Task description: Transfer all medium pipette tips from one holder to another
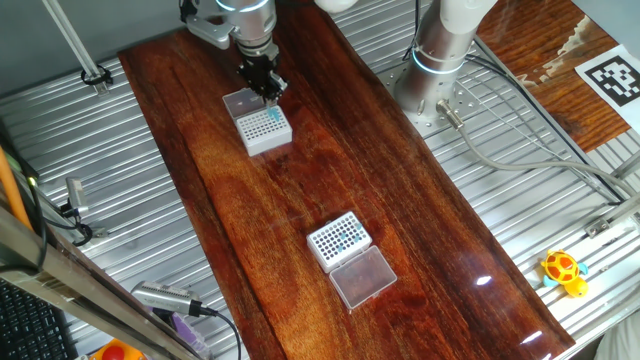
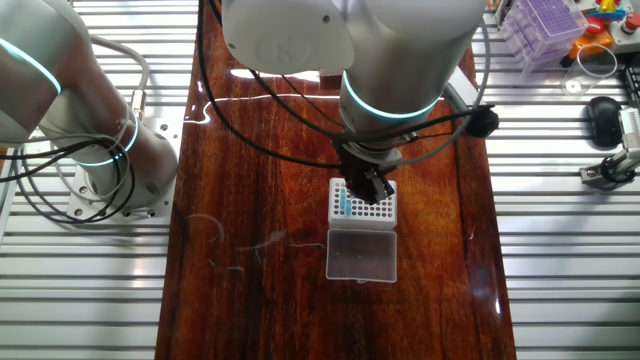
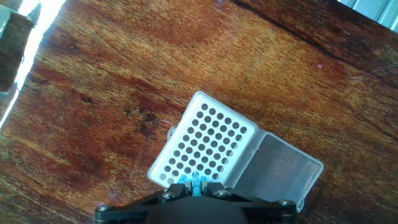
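1. In one fixed view, the gripper [image 1: 268, 92] hangs over the far box [image 1: 262, 127] on the wooden table [image 1: 400, 200]; that box's clear lid [image 1: 240, 101] lies open behind it.
2. Blue tips [image 1: 274, 116] stand in the far box just below the fingers. Whether a tip is held between them cannot be told from here.
3. Nearer the camera, well apart, a second box [image 1: 338, 240] holds a cluster of blue tips [image 1: 344, 238], with its clear lid [image 1: 363, 277] open just beside it.
4. In the other fixed view, a column of tips [image 2: 343, 204] lines the box's left edge, left of the gripper.
5. In the hand view, the fingers stand close together around a blue tip [image 3: 195, 184] at the box's near edge.
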Tool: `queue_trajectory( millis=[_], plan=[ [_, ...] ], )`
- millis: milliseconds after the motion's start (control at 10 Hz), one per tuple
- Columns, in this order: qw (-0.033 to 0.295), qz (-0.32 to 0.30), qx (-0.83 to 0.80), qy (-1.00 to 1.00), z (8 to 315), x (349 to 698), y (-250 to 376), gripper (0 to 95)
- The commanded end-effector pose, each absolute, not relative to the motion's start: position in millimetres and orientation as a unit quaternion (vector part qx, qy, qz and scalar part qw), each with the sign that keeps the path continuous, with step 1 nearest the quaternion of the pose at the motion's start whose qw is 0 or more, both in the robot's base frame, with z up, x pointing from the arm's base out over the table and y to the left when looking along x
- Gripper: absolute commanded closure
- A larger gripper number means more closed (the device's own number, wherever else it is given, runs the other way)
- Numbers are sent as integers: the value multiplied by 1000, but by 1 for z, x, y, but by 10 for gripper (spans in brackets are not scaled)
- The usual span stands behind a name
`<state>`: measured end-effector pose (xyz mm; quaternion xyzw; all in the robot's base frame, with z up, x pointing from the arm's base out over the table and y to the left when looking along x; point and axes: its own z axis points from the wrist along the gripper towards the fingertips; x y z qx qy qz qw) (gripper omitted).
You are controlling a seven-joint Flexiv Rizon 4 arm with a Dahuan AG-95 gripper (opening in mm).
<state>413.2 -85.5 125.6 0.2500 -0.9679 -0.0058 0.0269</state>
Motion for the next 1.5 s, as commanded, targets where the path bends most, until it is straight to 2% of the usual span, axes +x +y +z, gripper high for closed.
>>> queue_trajectory(
  millis=[100,1500],
  plan=[
    [27,-5,251,-968,124,413,-85,950],
    [27,-2,251,-968,121,410,-87,950]
  ],
)
